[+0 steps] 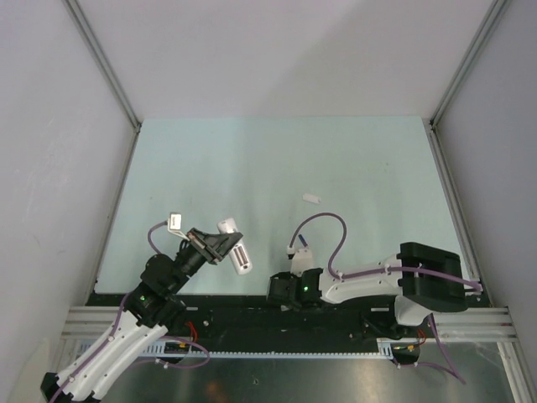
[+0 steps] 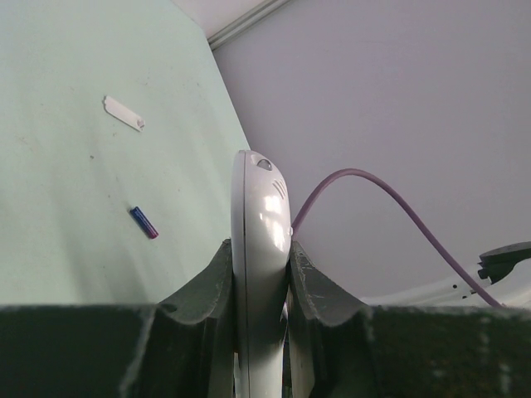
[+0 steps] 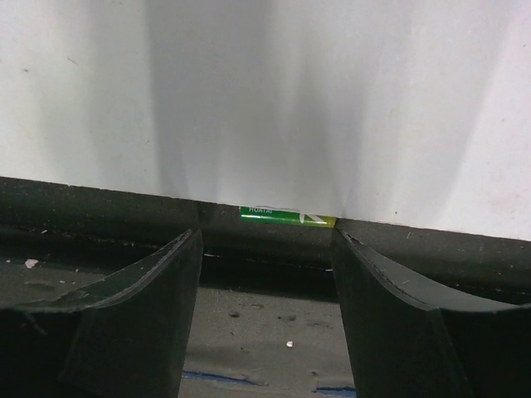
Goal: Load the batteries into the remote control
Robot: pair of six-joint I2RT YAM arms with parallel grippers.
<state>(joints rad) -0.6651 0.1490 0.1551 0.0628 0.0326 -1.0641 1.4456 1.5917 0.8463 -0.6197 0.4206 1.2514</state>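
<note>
My left gripper is shut on the white remote control and holds it above the table's near left part. In the left wrist view the remote stands edge-on between the dark fingers. A purple battery lies on the pale green table beyond it. My right gripper is low at the table's front edge, open. In the right wrist view a green battery lies along the seam where the table meets the black strip, just past the spread fingertips of the right gripper, untouched.
A small white flat cover piece lies mid-table, and shows in the left wrist view as a white cover piece. Grey walls enclose the table on three sides. A black rail runs along the near edge. A purple cable loops over the right arm.
</note>
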